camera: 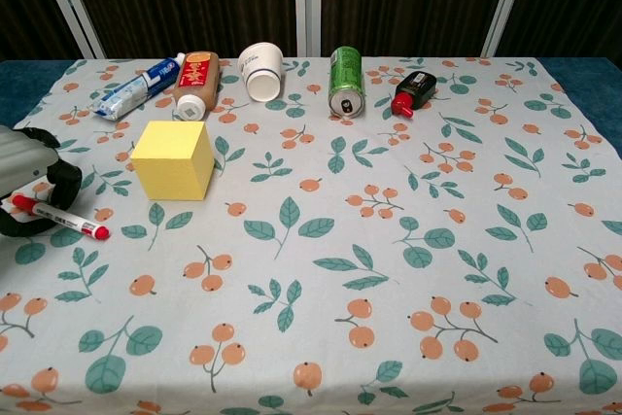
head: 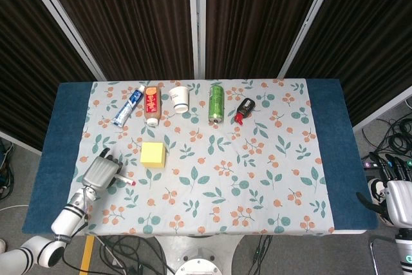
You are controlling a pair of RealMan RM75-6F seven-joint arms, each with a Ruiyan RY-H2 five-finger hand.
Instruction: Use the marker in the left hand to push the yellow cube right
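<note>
The yellow cube [head: 153, 154] [camera: 173, 159] sits on the floral cloth, left of centre. My left hand [head: 102, 172] [camera: 27, 182] lies at the table's left side, below and left of the cube, and grips a white marker [camera: 60, 219] with a red cap. The marker's red tip [head: 132, 183] points right and toward the table's front, a short way from the cube and not touching it. My right hand [head: 397, 201] hangs off the table's right edge, low; its fingers are visible.
A row of objects lies along the back: a toothpaste tube [camera: 138, 87], a brown bottle [camera: 196, 83], a white cup [camera: 262, 69], a green can [camera: 344, 80] and a small black bottle [camera: 412, 91]. A blue cloth [head: 331, 146] borders the floral cloth.
</note>
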